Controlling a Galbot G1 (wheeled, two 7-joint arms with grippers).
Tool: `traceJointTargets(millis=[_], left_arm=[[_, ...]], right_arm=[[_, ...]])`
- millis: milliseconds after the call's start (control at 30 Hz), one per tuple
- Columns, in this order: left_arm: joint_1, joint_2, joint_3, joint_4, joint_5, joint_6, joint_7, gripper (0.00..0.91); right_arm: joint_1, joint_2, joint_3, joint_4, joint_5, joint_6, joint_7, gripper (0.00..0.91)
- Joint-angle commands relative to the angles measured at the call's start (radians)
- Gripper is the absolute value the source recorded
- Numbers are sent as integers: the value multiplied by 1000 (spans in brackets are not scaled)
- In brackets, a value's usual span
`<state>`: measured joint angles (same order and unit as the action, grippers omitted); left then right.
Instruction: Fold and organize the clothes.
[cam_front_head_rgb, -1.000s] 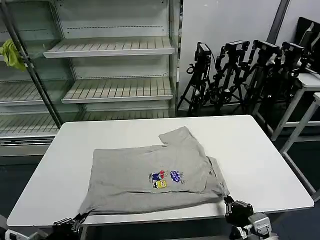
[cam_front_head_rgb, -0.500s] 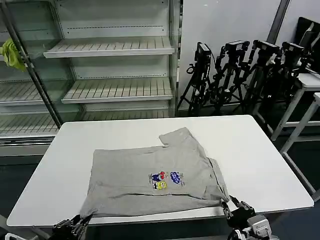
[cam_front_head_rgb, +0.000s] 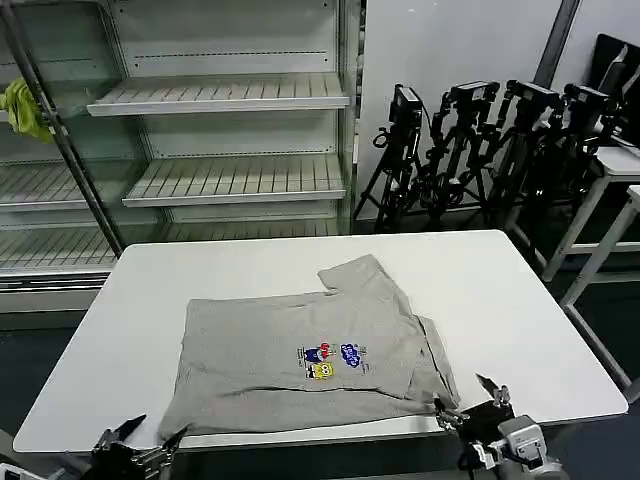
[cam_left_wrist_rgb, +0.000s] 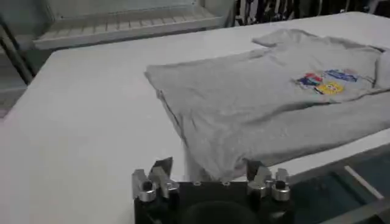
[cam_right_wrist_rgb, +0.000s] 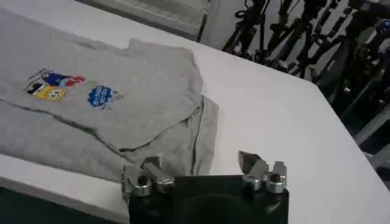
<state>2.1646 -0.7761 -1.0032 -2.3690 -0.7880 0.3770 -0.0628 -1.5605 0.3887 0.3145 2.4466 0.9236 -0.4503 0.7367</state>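
- Grey shirt lies partly folded on the white bench, centre to lower centre of the head view, chest print facing up.
- Left gripper at lower left, just off the bench's near edge by the shirt's corner; jaws spread, holding nothing.
- Right gripper at lower right, beside the shirt's near right corner; jaws spread, empty.

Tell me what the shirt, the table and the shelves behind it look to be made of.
Shirt: soft grey knit fabric, matte; it lies limp with creases and folded layers, and carries a small coloured print.
Table: smooth white top, probably laminate or painted board; flat, even, faint sheen.
Shelves: likely white-painted metal, judging by the slatted decks and thin rails, though that is uncertain.
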Motion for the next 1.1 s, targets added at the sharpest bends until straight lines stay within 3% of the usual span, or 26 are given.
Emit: traceJointTargets(millis=[33,133,200,367,400,533,700,1100], left_arm=[[-124,-21,-85,-27,-58,1,16,907],[-281,-27,-38,-1,-60,4,33,907],[-456,-32,30,48,-68,7,54,907],[-695,1,191,227,-112,0,84,907],[-758,27,236,288,-115,-3,87,907],[-919,76,374,445,-140,-7,91,907],[-1076,51,512,577,-165,33,70,907],[-1192,4,637,668,-116,46,79,907]], right_arm=[[70,65,80,-84,-30,60,-61,907],[173,123,69,-152,-72,128,-127,907],[270,185,45,-224,-114,177,-200,907],[480,271,-32,-416,-116,206,-320,907],[592,289,-77,-466,-105,187,-347,907],[820,343,-230,-629,-28,151,-322,907],[1034,444,-423,-791,13,99,-325,907],[1280,691,-569,-1143,-5,77,-466,907]])
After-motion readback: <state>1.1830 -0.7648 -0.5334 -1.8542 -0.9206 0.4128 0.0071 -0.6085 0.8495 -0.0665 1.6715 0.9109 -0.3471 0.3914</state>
